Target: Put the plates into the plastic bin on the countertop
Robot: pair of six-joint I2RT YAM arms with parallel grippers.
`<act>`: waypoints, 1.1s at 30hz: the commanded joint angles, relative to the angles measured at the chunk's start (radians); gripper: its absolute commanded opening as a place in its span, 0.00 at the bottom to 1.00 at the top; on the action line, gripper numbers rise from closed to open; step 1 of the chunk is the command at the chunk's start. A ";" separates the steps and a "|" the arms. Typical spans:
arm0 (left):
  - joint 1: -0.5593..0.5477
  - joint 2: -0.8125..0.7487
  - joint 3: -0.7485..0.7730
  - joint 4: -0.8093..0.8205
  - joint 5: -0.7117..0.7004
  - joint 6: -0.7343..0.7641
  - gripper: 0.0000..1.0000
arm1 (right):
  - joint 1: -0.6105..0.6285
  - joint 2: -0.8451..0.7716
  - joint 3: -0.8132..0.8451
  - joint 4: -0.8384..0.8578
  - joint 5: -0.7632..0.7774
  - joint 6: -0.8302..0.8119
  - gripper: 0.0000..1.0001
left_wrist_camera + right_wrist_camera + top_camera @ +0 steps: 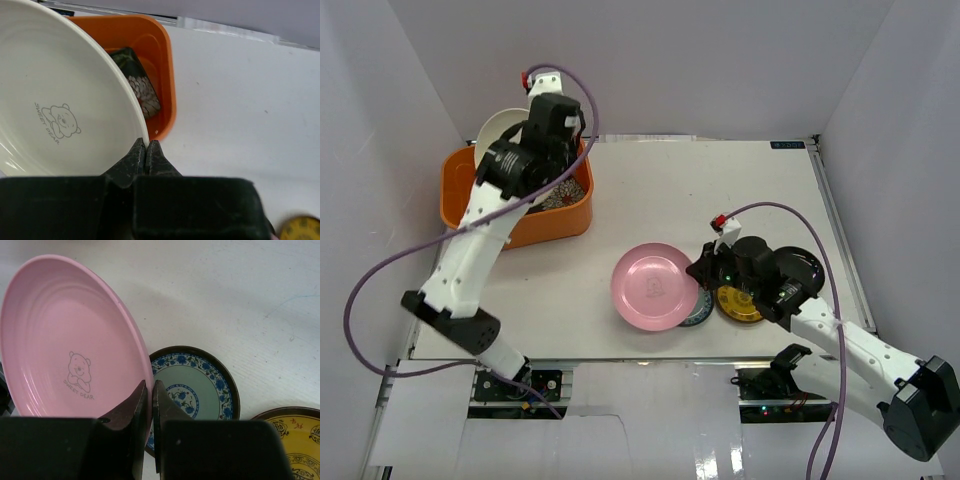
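Over the bin (560,222) at upper left, the left gripper (146,150) pinches the cream plate (60,90) by its rim, while the right gripper (149,390) likewise nips the pink plate (65,340), both probably stiff, slick and light.

Glossy pink plate (65,340) — matt countertop (240,295)
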 commanded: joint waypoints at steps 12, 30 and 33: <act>0.409 0.453 0.084 0.261 0.298 0.271 0.00 | -0.002 -0.060 0.005 -0.007 -0.035 0.034 0.08; 0.464 0.169 -0.287 0.441 0.613 0.155 0.80 | -0.002 0.256 0.304 0.004 -0.037 0.022 0.08; 0.446 -0.037 -0.412 0.499 0.763 0.132 0.78 | -0.002 0.299 0.376 -0.022 -0.029 0.008 0.08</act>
